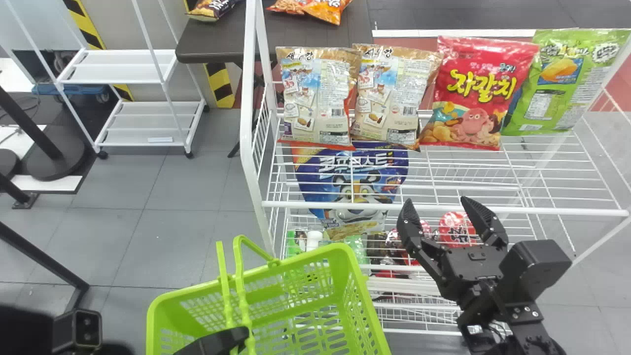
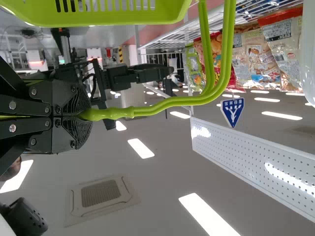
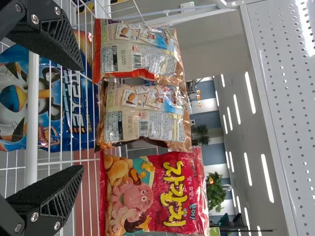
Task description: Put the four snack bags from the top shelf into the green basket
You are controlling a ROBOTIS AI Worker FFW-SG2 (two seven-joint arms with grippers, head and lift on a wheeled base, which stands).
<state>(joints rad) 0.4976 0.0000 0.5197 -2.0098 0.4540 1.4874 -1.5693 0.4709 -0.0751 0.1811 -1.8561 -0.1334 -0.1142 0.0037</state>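
My left gripper (image 1: pixel 222 340) is at the bottom edge, at the handles of the green basket (image 1: pixel 355 291). In the left wrist view my left gripper (image 2: pixel 81 114) is shut on the basket handle (image 2: pixel 162 105). Four snack bags stand in a row on the top wire shelf: two beige bags (image 1: pixel 315 98) (image 1: pixel 389 98), a red bag (image 1: pixel 478 93) and a green bag (image 1: pixel 562 84). My right gripper (image 1: pixel 438 209) stands open before the shelf's front rail, below the red bag. In the right wrist view my right gripper (image 3: pixel 81 118) has nothing between its fingers; beyond it are the beige bags (image 3: pixel 142 54) and red bag (image 3: pixel 157 191).
The white rack's front rail (image 1: pixel 443 209) crosses between my right arm and the bags. A blue cereal bag (image 1: pixel 352 182) and several small packages lie on lower shelves. Behind the rack, a dark table (image 1: pixel 212 44) holds more bags; an empty white rack (image 1: pixel 143 118) stands at left.
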